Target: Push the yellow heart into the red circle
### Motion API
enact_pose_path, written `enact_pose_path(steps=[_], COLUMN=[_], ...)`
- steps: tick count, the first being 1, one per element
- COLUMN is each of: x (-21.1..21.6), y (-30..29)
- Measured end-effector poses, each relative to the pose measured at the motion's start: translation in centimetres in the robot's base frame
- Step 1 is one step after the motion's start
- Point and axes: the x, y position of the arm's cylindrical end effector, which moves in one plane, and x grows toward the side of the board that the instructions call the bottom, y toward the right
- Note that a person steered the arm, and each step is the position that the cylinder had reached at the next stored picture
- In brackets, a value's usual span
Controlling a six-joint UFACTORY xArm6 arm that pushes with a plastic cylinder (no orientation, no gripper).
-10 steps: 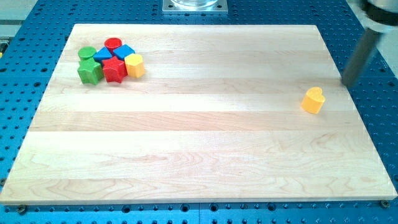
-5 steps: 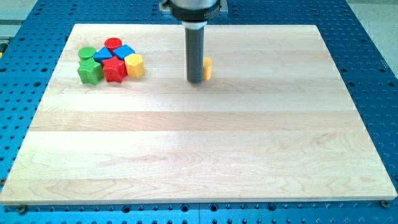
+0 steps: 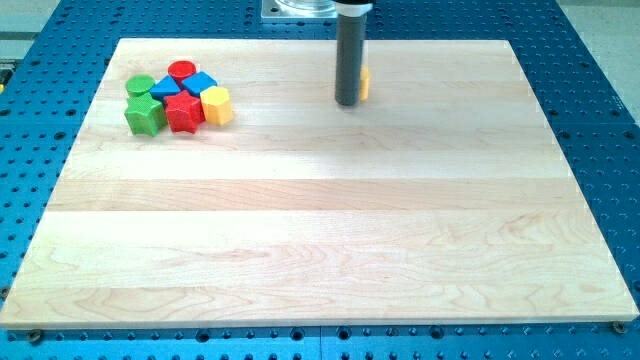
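Although only one camera view was given, it showed the board [image 3: 320, 250] whole. Toward twelve o'clock on it the rod stood upright, and the tip [image 3: 347, 103] met the wood just beside the yellow heart [image 3: 364, 83]. The heart lay at three o'clock of the tip, touching or nearly so, mostly hidden behind the rod, so its shape could hardly be made out. The arm carried no jaws and held nothing; it could only shove.

Far off at nine o'clock of the tip, near the board's ten o'clock corner, a cluster sat packed: the red circle [image 3: 182, 70] at its top, a green circle [image 3: 140, 85], a blue block [image 3: 201, 82], another blue block [image 3: 166, 89], a red star [image 3: 183, 112], a green star [image 3: 143, 116] and a yellow hexagon [image 3: 216, 104].

The heart looked small, stiff and light, likely to slide easily and to spin off a narrow rod. A push wanted contact square on its three o'clock face, so the tip probably stood on the wrong side.
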Motion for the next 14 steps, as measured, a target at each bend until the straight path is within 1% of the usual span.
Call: enact_pose_path(steps=[1, 2, 3, 4, 5, 6, 7, 8, 10, 11, 13, 14], x=[-0.2, -0.2, -0.9, -1.6, -2.4, 0.2, -0.2, -2.6, -3.2, -5.8, -7.8, -9.5], y=[0.0, 5.0, 5.0, -4.6, -7.6, -5.7, -1.3, 0.0, 4.3, 2.1, -6.5, -11.0])
